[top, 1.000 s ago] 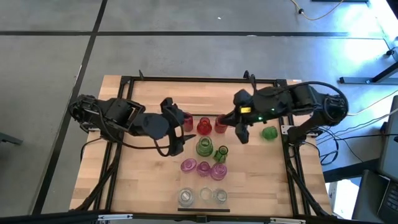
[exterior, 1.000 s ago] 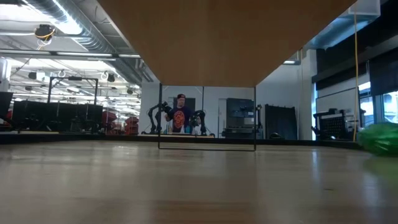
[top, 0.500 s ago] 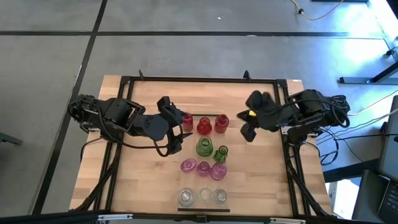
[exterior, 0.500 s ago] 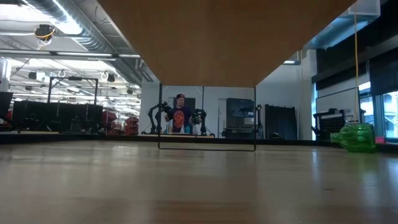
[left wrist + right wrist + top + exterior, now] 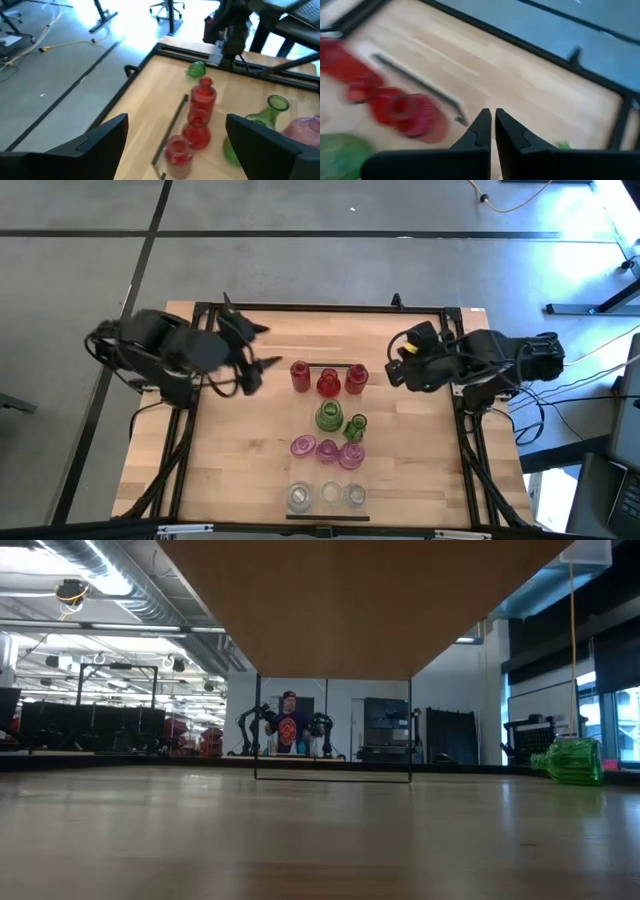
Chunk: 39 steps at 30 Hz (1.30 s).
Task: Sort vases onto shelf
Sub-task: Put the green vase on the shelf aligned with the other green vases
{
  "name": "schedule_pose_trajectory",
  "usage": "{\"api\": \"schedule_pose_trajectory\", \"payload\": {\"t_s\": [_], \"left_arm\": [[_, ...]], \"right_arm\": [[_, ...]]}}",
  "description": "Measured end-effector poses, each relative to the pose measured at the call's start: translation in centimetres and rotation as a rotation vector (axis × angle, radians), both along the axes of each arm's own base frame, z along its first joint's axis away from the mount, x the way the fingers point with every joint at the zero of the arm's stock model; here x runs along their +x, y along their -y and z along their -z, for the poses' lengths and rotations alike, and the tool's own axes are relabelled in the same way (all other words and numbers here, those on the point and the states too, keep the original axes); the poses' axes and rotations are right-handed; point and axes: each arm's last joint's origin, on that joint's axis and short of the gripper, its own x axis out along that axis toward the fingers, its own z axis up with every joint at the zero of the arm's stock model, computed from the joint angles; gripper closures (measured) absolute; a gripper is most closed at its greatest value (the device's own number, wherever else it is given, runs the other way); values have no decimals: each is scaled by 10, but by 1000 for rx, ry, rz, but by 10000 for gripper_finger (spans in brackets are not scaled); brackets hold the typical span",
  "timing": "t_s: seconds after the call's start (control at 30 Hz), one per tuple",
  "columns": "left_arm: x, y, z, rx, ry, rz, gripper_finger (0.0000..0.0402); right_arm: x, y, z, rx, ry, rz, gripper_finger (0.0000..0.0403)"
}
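High view is showing both arms sitting back from the vases. Left gripper (image 5: 252, 350) is hovering over the far left part of the surface (image 5: 240, 470) with its fingers spread wide and nothing between them. Right gripper (image 5: 397, 366) is hanging over the far right part of the surface, fingers pressed together and holding nothing.

Three red vases (image 5: 327, 379) are standing in a row at the far end of the shelf (image 5: 312, 430), just beside its dark end strip (image 5: 327, 366). Two green vases (image 5: 340, 420) are standing next in line, three pink vases (image 5: 327, 450) after them, and three clear vases (image 5: 326, 496) at the near end. A third green vase (image 5: 573, 761) is lying on its side on the surface well apart from the shelf, seen in the low view at the right; in the left wrist view it is lying beyond the red row, close to the right arm's base.

Low view is also showing a person (image 5: 290, 730) standing far back in the room. No readable writing, brand or label is appearing on any vase, the shelf or the arms.
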Motion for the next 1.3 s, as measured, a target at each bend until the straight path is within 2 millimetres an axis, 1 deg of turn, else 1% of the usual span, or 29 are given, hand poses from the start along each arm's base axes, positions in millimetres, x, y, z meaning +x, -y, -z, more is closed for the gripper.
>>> {"api": "schedule_pose_trajectory", "payload": {"t_s": [0.13, 0.27, 0.37, 0.47, 0.7, 0.97, 1.1, 1.2, 1.3], "left_arm": [[-24, -10, -10, 9, 22, -19, 72], [-40, -18, -15, 25, 22, -18, 72], [-46, -22, -15, 43, -1, -15, 72], [-48, -25, -15, 65, -21, -12, 72], [-49, -31, -13, 97, -65, -23, 72], [-49, -44, -12, 106, -105, -58, 72], [-48, -46, -11, 94, -125, -17, 72], [-47, -48, -11, 74, -130, 2, 72], [-47, -49, -11, 67, -130, 3, 72]], "right_arm": [[-10, 21, 27, 43, -59, 137, 395], [-24, 42, 55, 138, -134, 269, 395], [-35, 55, 75, 237, -181, 371, 395], [-43, 62, 92, 291, -211, 472, 395], [-50, 66, 129, 355, -297, 633, 400], [-65, 62, 176, 405, -418, 846, 402], [-71, 62, 190, 402, -431, 942, 402], [-75, 61, 199, 411, -444, 978, 402], [-76, 60, 213, 444, -433, 1002, 403]]}}
